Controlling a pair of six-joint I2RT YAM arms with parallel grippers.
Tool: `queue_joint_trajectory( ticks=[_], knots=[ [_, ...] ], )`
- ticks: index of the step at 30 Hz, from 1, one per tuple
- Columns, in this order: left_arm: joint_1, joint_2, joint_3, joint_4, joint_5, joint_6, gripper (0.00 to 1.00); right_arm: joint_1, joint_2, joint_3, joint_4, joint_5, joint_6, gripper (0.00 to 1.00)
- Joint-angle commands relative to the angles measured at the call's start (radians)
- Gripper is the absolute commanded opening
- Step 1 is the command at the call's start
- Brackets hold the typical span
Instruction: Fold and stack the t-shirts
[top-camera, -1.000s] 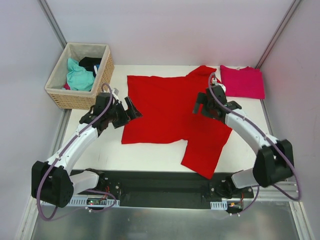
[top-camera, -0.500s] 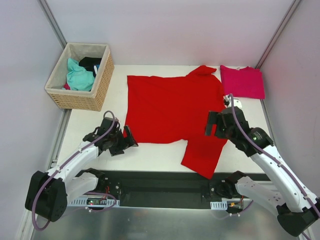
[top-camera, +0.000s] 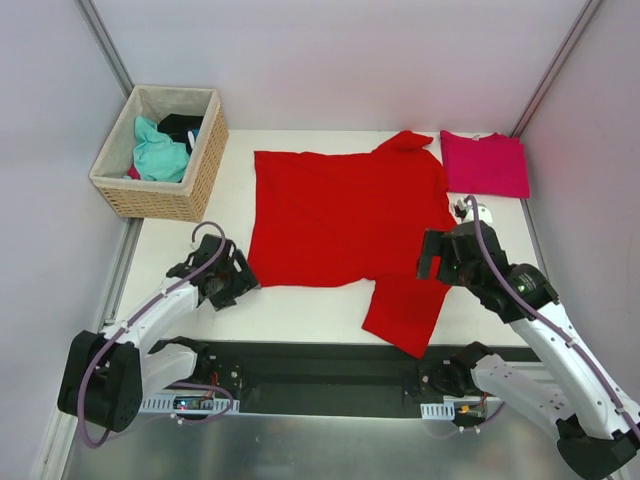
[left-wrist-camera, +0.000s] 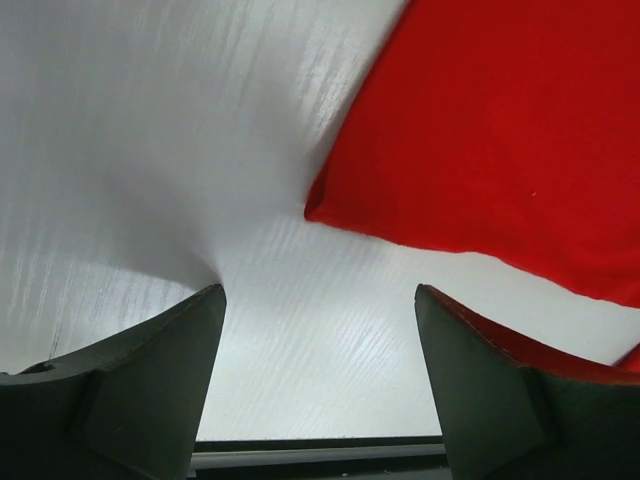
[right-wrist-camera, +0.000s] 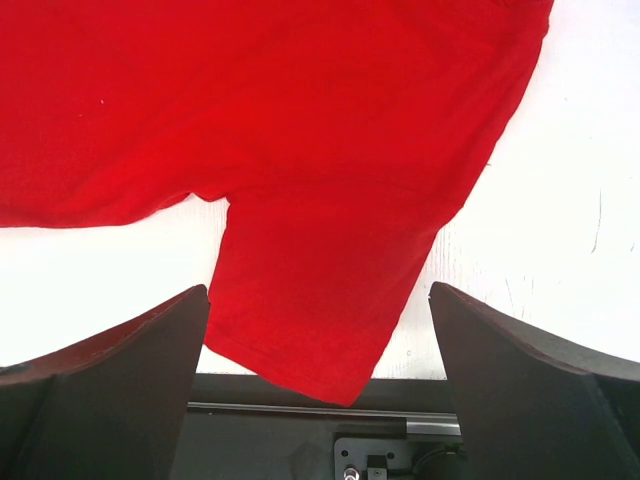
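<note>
A large bright red t-shirt (top-camera: 340, 215) lies spread flat mid-table, one sleeve (top-camera: 405, 310) reaching the near edge and the other bunched at the far right. A magenta-pink t-shirt (top-camera: 485, 163) lies folded at the far right corner. My left gripper (top-camera: 240, 285) is low at the red t-shirt's near-left corner, open, with only bare table between its fingers (left-wrist-camera: 318, 300); the corner (left-wrist-camera: 320, 205) lies just ahead. My right gripper (top-camera: 432, 262) hovers open above the near sleeve (right-wrist-camera: 310, 300), its fingers either side of it and well above.
A woven wicker basket (top-camera: 205, 150) holding teal and dark cloth stands at the far left. The black rail with the arm bases (top-camera: 320, 375) runs along the near edge. White walls close in both sides.
My left arm has drawn back toward me to the shirt's near-left corner, its jaws narrowing a little. My right arm has come from the shirt's far right side to above the near sleeve.
</note>
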Motion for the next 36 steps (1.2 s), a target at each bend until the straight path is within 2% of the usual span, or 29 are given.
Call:
queue_joint_trajectory(
  ticks=[1,6,10,12,13,15,16,22,25,29,31,36],
  knots=[
    [0.022,0.058,0.02,0.067,-0.016,-0.009,0.75,0.002,-0.02,0.011,-0.021,0.012,-0.019,0.96],
    [0.04,0.104,0.006,0.161,0.005,-0.008,0.68,0.002,-0.017,0.0,-0.017,0.018,-0.026,0.96],
    [0.059,0.136,0.009,0.187,0.018,-0.008,0.66,0.003,-0.014,-0.018,-0.013,0.015,-0.019,0.96],
    [0.062,0.147,0.006,0.196,0.021,-0.006,0.61,0.003,-0.015,-0.029,-0.011,0.018,-0.017,0.96],
    [0.065,0.156,0.004,0.201,0.024,-0.004,0.51,0.002,-0.015,-0.03,-0.011,0.018,-0.017,0.96],
    [0.074,0.163,0.0,0.206,0.028,-0.001,0.42,0.002,-0.015,-0.03,-0.013,0.021,-0.017,0.96],
    [0.076,0.17,-0.002,0.212,0.028,-0.001,0.35,0.003,-0.015,-0.03,-0.014,0.023,-0.019,0.96],
    [0.093,0.176,-0.013,0.221,0.039,0.0,0.17,0.002,-0.004,-0.032,-0.014,0.028,-0.014,0.96],
    [0.099,0.178,-0.017,0.221,0.039,0.0,0.01,0.002,0.005,-0.046,-0.019,0.018,-0.008,0.96],
    [0.105,0.173,-0.004,0.221,0.051,0.002,0.0,0.003,0.066,-0.107,-0.051,-0.029,0.012,0.96],
    [0.106,0.179,0.012,0.221,0.053,0.006,0.0,0.003,0.071,-0.177,-0.036,-0.108,0.038,0.96],
    [0.114,0.198,0.047,0.221,0.067,0.014,0.0,0.006,0.005,-0.291,0.003,-0.178,0.112,0.96]
  ],
)
